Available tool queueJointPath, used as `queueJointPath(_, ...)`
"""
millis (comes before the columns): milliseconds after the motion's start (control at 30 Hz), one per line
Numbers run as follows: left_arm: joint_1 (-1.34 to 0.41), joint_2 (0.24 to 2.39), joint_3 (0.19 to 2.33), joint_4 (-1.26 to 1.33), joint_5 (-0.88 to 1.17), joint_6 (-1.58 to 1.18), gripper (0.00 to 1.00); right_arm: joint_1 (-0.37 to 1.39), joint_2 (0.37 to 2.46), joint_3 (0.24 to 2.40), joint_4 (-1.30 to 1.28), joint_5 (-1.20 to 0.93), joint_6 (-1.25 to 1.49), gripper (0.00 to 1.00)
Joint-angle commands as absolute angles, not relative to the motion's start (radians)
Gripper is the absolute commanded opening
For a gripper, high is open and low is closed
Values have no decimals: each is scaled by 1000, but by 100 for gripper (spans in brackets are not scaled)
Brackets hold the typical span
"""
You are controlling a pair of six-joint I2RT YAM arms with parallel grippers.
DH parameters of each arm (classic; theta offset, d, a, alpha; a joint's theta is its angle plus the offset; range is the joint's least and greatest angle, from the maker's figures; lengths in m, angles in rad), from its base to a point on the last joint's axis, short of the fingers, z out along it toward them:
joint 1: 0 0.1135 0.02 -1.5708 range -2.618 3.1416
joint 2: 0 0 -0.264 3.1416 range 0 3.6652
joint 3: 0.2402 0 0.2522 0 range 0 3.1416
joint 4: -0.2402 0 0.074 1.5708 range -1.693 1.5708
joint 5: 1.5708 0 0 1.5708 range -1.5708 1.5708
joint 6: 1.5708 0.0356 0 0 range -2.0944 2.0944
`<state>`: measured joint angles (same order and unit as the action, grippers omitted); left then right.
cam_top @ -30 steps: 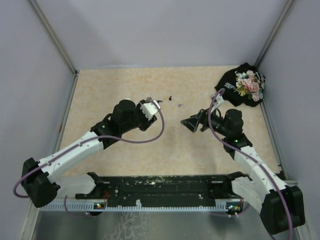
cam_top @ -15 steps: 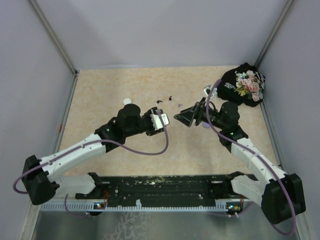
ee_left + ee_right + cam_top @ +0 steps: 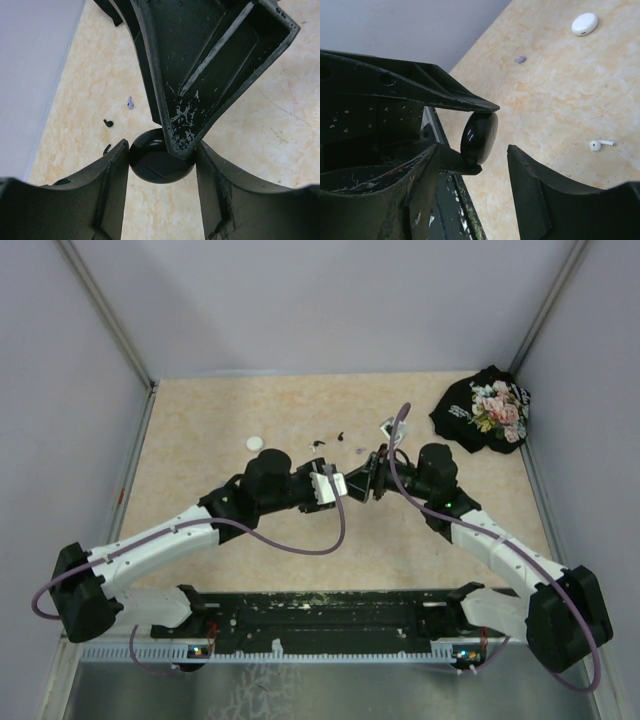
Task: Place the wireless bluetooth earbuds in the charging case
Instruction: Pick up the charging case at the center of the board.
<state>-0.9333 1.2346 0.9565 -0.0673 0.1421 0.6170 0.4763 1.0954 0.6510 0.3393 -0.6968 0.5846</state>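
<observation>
Left wrist: left gripper (image 3: 161, 161) is clamped on the black case (image 3: 162, 171); a purple earbud (image 3: 129, 103) lies beyond the case.
Right wrist: right gripper (image 3: 492, 160) is spread wide, with the case between its fingers; a white earbud (image 3: 601, 144) lies right of the case.
Top: a black earbud (image 3: 341, 435) lies beyond the case.

We read no text, label, brand or number; white marks on the black floral cloth (image 3: 483, 410) are too small to read.

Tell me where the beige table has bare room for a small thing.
Free: the near patch of beige table between the left arm, the right arm and the black front rail; the far strip by the back wall. Crowded: the centre, where left gripper and right gripper meet at a black round case, tiny loose earbuds just behind.
</observation>
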Motion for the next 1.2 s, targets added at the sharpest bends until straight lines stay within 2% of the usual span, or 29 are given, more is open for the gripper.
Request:
queueJointPath(0,-943,1243,993,-44,141,637,46,500,1106,711,350,-670,540,55)
queueJointPath(133,-948,1250,993,-47,143,642,46,517,1131,714,366,-670,538,51)
queueJointPath(400,-957,1278,1001,-52,124,653,46,554,1164,714,354,-634,518,37)
queueJointPath(567,-964,1292,1005,-56,102,651,48,555,1155,708,348,-613,504,16)
queueJointPath(700,-965,1291,1000,-51,83,627,57,555,1131,700,335,-592,478,0)
queueJointPath(833,-965,1274,976,-7,33,556,67,554,1101,676,335,-564,452,0)
queueJointPath(1000,-963,1217,920,67,-54,433,86,527,1056,627,376,-542,447,0)
queueJointPath(1167,-953,1175,901,54,-23,334,90,433,1025,575,486,-623,500,0)
